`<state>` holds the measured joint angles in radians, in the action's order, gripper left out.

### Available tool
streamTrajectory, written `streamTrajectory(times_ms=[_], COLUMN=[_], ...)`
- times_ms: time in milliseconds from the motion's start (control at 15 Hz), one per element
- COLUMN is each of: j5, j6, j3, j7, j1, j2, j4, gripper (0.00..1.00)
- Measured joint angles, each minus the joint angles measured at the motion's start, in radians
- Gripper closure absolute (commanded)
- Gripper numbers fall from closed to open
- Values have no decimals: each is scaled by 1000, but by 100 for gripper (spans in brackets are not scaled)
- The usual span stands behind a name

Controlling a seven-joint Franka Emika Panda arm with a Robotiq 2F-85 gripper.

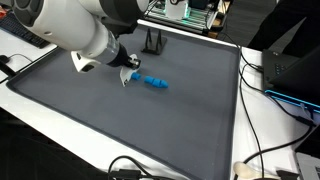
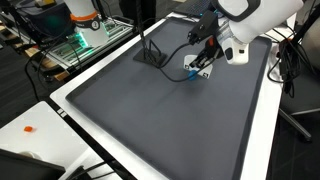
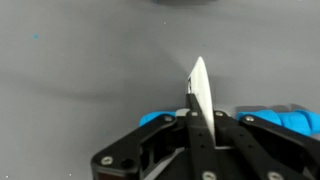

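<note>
The end effector pinches narrowly on a white sliver. A cut-up blue roll lies just beside it on the bench.

Arm stretched low; gripper angled downward, jaws pressed together.

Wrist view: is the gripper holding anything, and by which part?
Apparently yes: the gripper is shut on the white blade at its base, right beside the blue pieces; the pointed tip sticks out free.
</note>
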<state>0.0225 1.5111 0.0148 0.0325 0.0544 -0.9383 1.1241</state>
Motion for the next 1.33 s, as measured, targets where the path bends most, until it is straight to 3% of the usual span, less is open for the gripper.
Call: streamTrajectory(times_ms=[933,1333], j5=[96,166], j6=[-10,3], j3=[23,21], j7=[-15,-97], j1=[-28,-68], j2=[6,120], j4=[2,94], gripper=[99,99])
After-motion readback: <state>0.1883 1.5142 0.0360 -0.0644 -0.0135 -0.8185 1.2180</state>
